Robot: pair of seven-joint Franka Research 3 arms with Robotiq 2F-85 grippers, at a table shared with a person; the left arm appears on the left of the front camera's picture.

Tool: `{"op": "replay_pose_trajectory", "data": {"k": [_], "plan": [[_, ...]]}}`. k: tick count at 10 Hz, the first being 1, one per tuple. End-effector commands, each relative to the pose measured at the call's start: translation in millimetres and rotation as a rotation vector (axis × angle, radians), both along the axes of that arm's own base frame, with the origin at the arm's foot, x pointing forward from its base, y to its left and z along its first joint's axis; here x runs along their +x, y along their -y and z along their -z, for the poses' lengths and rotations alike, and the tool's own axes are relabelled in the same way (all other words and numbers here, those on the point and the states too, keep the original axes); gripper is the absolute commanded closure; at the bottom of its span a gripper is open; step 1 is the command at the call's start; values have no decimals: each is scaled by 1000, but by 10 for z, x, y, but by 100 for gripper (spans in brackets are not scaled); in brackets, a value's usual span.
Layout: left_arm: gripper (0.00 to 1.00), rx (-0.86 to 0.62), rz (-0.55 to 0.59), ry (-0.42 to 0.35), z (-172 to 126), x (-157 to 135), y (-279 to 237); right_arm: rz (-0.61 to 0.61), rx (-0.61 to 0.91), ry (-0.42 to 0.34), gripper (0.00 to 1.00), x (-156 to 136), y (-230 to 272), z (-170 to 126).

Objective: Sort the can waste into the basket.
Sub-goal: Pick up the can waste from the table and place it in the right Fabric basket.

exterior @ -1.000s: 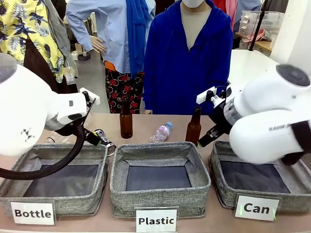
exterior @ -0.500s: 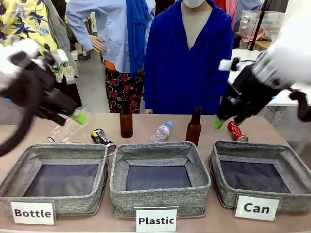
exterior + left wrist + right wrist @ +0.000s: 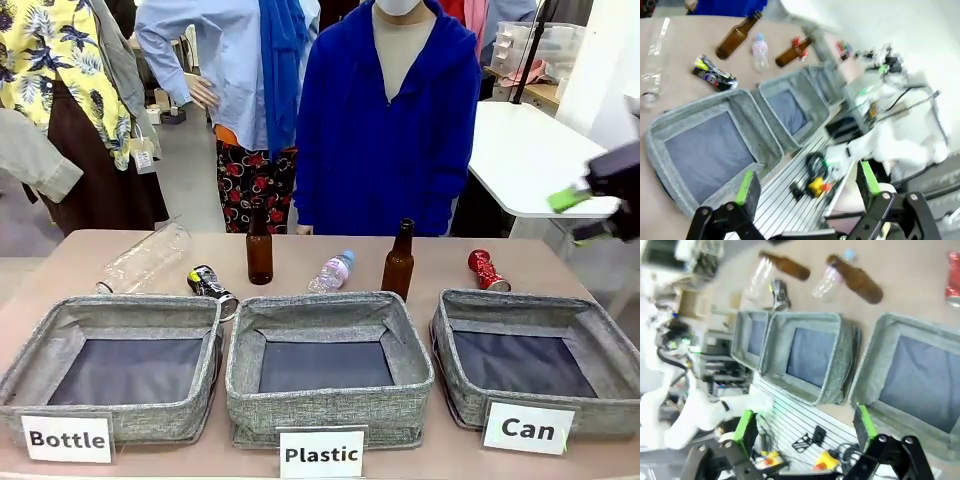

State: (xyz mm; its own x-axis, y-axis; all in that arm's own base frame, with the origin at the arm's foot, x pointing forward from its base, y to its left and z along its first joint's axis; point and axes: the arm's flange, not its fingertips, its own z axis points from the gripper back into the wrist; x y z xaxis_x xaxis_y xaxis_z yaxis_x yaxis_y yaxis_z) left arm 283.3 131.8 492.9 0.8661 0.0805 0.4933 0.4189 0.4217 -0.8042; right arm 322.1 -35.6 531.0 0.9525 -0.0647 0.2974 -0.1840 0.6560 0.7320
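Green-padded left fingers (image 3: 746, 183) wide apart (empty), right fingers (image 3: 744, 427) alike

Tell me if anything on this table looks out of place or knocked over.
The black crushed can lies at the far corner of the Bottle basket, well away from the Can basket. The large clear bottle and small clear bottle lie on their sides.
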Motion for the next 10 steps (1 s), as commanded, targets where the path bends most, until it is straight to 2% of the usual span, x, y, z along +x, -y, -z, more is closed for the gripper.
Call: {"op": "replay_pose_trajectory", "data": {"k": [1,2,4,6,7,8,9,10], "plan": [[0,-234,-106,-27,584,-42,-314,123,235,-55,0,55,595,476],[0,-318,-167,-49,803,-70,-507,177,322,-73,0,34,891,668],[0,-422,-284,-141,1205,-178,-672,278,433,-129,0,-1,1347,1015],[0,-465,-314,-193,1326,-119,-464,359,507,-145,0,-54,1617,1302],[0,-445,-376,-212,1307,-107,-305,438,511,-161,0,-60,1691,1380],[0,-426,-402,-181,1293,-44,-162,495,476,-172,0,-43,1734,1442],[0,-468,-333,-223,1434,37,-810,407,499,-188,0,-146,1655,1405],[0,-468,-333,-223,1434,37,-810,407,499,-188,0,-146,1655,1405]]}}
